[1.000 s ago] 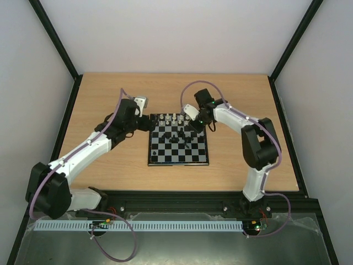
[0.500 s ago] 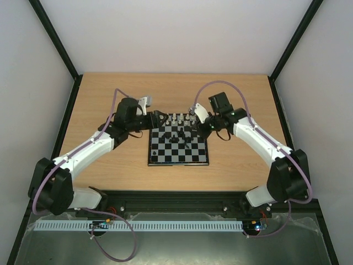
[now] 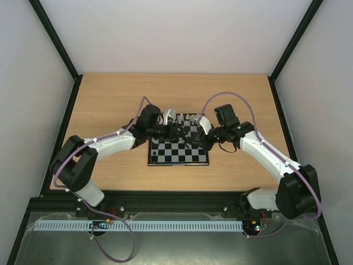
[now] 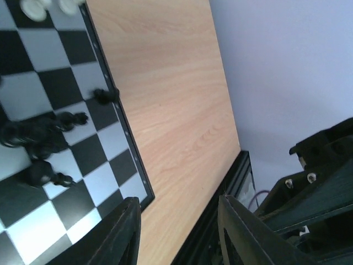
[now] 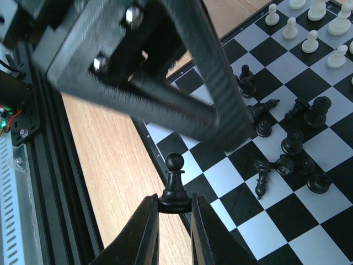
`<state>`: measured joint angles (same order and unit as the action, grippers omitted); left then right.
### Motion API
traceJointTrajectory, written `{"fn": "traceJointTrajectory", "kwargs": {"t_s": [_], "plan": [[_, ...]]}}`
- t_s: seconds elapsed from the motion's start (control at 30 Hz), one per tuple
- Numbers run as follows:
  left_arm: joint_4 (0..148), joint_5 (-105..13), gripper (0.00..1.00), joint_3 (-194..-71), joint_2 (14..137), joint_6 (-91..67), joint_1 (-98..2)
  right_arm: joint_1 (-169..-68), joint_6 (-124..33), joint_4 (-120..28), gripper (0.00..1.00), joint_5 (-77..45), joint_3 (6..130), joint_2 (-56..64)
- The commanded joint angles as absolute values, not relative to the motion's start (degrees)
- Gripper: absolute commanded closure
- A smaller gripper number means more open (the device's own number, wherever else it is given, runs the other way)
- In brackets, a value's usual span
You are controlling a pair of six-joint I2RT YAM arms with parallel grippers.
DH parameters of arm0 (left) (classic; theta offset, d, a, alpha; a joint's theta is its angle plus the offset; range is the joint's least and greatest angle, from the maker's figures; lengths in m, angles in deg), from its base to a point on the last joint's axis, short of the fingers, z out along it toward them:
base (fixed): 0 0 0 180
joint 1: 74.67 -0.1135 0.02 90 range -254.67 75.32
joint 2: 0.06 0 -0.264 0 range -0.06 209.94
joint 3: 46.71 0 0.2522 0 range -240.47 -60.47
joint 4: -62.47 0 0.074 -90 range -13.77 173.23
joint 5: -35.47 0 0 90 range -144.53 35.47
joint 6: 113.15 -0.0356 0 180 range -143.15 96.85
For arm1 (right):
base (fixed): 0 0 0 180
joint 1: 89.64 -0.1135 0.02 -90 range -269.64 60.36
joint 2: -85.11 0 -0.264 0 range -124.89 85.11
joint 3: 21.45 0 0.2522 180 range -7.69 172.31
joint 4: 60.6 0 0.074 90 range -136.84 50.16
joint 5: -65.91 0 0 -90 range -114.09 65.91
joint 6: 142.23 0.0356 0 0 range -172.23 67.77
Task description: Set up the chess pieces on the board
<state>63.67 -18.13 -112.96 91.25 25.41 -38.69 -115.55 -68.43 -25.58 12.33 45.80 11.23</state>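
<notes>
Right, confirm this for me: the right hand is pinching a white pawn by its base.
Not quite: the pawn is black, not white. The right hand is pinching a black pawn by its base, as the right wrist view shows.

Chessboard point(image 3: 177, 156) flat on wooden table point(image 3: 110, 94)

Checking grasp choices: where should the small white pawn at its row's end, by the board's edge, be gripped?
Probably from above, gripping the small white pawn at its narrow body below the round head. It stands upright, and a neighbouring white pawn sits close along the row, so close across it.
</notes>
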Motion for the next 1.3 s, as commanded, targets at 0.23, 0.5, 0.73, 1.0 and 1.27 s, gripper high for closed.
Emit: {"fn": "traceJointTrajectory", "kwargs": {"t_s": [0.23, 0.5, 0.73, 1.0, 1.27], "plan": [[59.9, -11.3, 0.61, -114.4, 92.6, 29.4, -37.1, -115.8, -67.4, -28.3, 0.88, 11.9, 43.5, 11.9], [68.0, -9.1, 0.63, -115.7, 90.9, 25.2, -37.1, -115.8, -67.4, -28.6, 0.88, 11.4, 43.1, 12.1], [68.3, -7.6, 0.73, -115.5, 90.9, 24.9, -37.1, -115.8, -67.5, -28.8, 0.87, 11.3, 42.9, 11.7], [66.2, -6.3, 0.91, -115.5, 91.2, 25.6, -37.0, -115.8, -67.7, -28.8, 0.87, 10.9, 42.6, 11.5], [80.5, -15.4, 0.94, -119.4, 88.8, 15.0, -36.9, -115.6, -66.8, -28.0, 0.56, 9.0, 43.1, 12.6]]}}
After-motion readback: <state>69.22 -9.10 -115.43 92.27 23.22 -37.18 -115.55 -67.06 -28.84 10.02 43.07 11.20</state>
